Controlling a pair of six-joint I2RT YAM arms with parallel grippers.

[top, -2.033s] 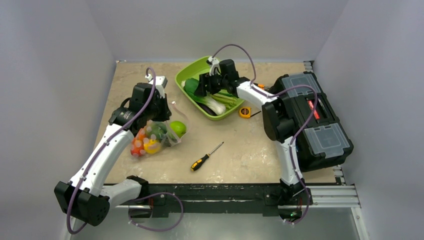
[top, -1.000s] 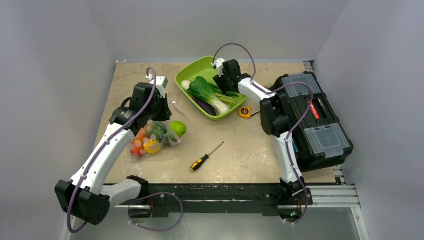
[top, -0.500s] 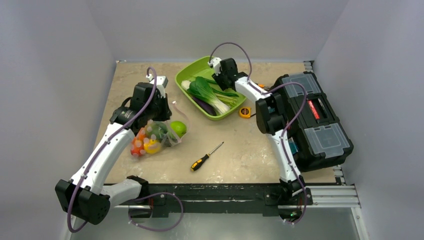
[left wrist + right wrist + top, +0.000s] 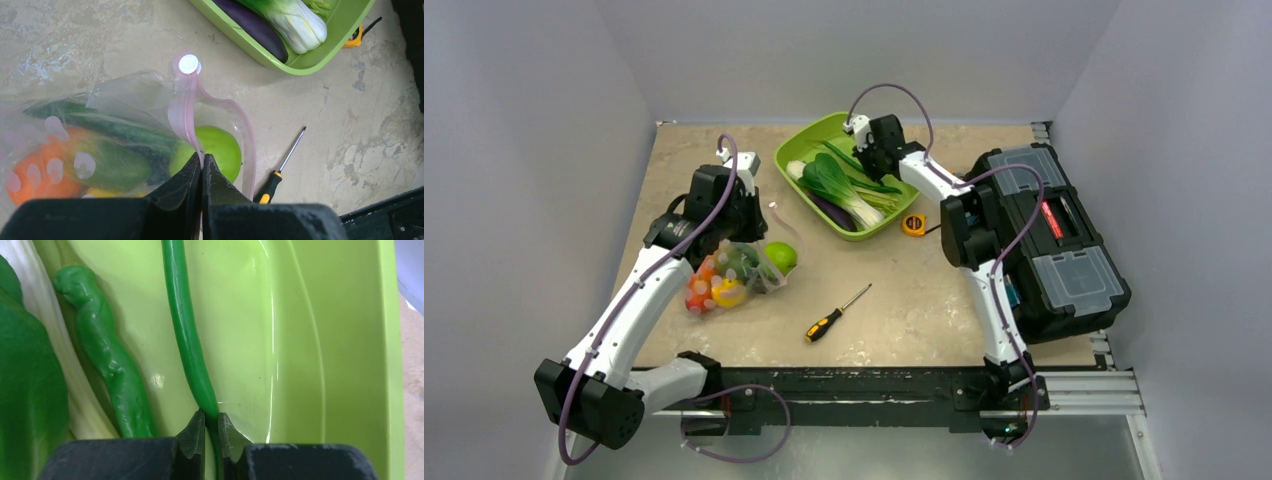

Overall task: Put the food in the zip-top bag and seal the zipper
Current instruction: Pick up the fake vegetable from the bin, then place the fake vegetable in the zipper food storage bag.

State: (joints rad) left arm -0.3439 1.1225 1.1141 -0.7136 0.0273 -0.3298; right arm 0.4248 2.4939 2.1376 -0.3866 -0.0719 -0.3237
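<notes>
The surface [image 4: 904, 290] carries a toolbox [image 4: 1054, 235] at 3 o'clock and a tray [image 4: 816, 134] at 12 o'clock. The bag [image 4: 734, 265] lies at 9 o'clock, holding orange, yellow and green food, with an apple [image 4: 780, 256] at its mouth. The left gripper [image 4: 202, 165] is clamped on the zipper [image 4: 182, 110], which loops open, unsealed. The right gripper [image 4: 211, 422], down in the tray, is clamped on a thin bean [image 4: 182, 325]. A screwdriver [image 4: 834, 314] lies at 6 o'clock.

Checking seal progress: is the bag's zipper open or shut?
Open: the zipper splits into two pink strips looping apart over the apple.
</notes>
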